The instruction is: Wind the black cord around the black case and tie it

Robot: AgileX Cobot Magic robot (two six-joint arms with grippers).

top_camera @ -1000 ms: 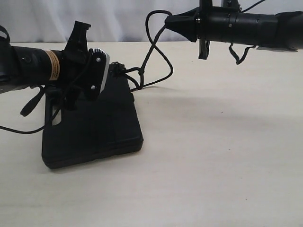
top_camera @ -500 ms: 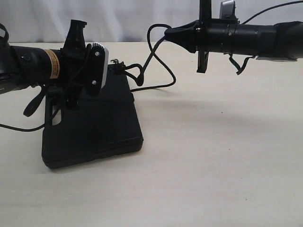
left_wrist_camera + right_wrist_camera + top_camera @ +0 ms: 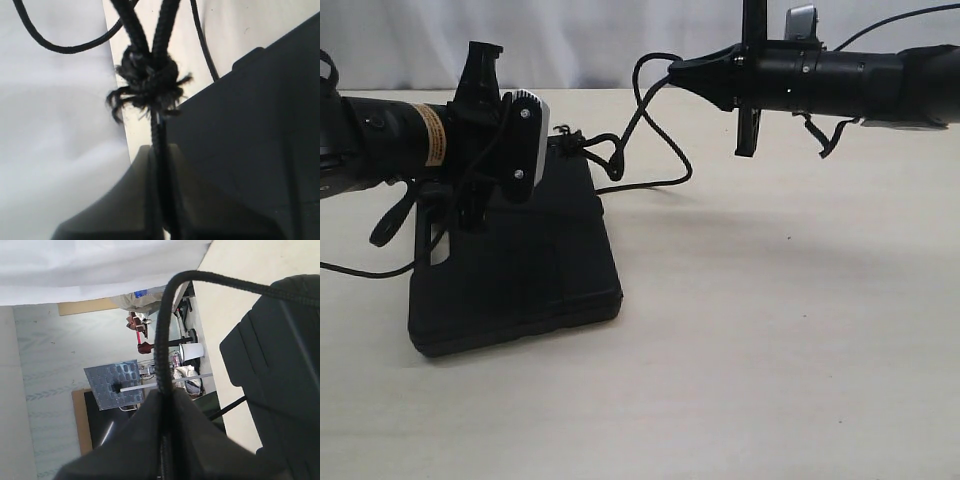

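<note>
The black case (image 3: pixel 520 270) lies flat on the table at the left. At its far edge the black cord (image 3: pixel 650 105) has a frayed knot (image 3: pixel 582 143), and my left gripper (image 3: pixel 558 140) is shut on the strand just below that knot. In the left wrist view the knot (image 3: pixel 147 80) sits just beyond the left gripper (image 3: pixel 160 156), beside the case (image 3: pixel 250 140). From the knot the cord rises to my right gripper (image 3: pixel 676 72), held above the table and shut on it, and another loop sags to the tabletop. In the right wrist view the cord (image 3: pixel 162 340) runs out of the shut right gripper (image 3: pixel 165 400), with the case (image 3: pixel 280 370) alongside.
A thin smooth black cable (image 3: pixel 350 272) trails over the table left of the case. A white curtain (image 3: pixel 580 40) hangs behind the table's far edge. Bare tabletop (image 3: pixel 780 330) stretches right of and in front of the case.
The right wrist has rolled, bringing its camera to the top. The left gripper has stayed in place. The cord loop between them has shifted a little; both grips are unchanged.
</note>
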